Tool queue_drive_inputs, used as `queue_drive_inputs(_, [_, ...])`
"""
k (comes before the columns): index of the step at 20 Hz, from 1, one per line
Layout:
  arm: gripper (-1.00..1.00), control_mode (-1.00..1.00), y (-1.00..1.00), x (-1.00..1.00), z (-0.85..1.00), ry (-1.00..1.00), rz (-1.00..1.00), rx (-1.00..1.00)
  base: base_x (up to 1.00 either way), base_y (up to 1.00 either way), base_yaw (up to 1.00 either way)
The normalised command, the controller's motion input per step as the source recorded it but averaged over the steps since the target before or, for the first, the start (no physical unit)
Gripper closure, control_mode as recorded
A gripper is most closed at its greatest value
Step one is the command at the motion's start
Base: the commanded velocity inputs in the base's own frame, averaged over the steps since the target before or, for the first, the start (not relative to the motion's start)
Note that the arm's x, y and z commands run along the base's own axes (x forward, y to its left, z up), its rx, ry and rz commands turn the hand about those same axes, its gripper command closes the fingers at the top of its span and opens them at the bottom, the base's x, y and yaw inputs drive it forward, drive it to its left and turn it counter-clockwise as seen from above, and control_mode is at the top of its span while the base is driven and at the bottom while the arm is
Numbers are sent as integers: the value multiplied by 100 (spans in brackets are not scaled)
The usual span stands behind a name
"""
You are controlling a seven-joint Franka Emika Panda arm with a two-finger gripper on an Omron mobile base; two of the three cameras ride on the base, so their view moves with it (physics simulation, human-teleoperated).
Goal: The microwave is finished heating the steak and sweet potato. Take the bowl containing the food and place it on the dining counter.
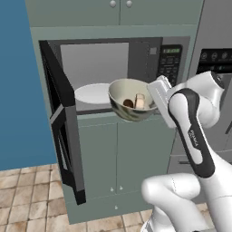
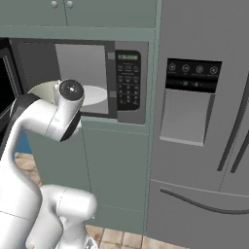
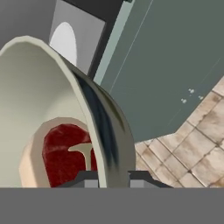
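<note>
Gripper (image 3: 113, 178): closed on the rim of the bowl (image 1: 131, 100), one finger inside, one outside. Bowl: held in the air before the open microwave (image 1: 149, 59), steak (image 1: 128, 103) and sweet potato (image 1: 139, 101) contained. White plate (image 1: 92, 93): seen inside the cavity.

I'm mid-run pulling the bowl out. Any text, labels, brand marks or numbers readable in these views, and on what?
Nothing is legible.
Microwave green display: lit, digits blurred.
Microwave button panel: key markings too small to read.
Fridge dispenser panel: round icons and a faint bluish strip, unreadable.
Robot arm link: small vertical lettering, too blurred to read.
Bowl: no markings.
</note>
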Motion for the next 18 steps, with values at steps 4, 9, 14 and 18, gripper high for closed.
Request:
queue_drive_inputs(4, [100,-100,0,0,0,0,0,0,0,0,0])
queue_drive_inputs(9, [100,-100,0,0,0,0,0,0,0,0,0])
queue_drive_inputs(14, [100,100,-10,-25,0,0,0,0,-30,-21,0])
queue_drive_inputs(18, [100,100,0,0,0,0,0,0,-98,-78,2])
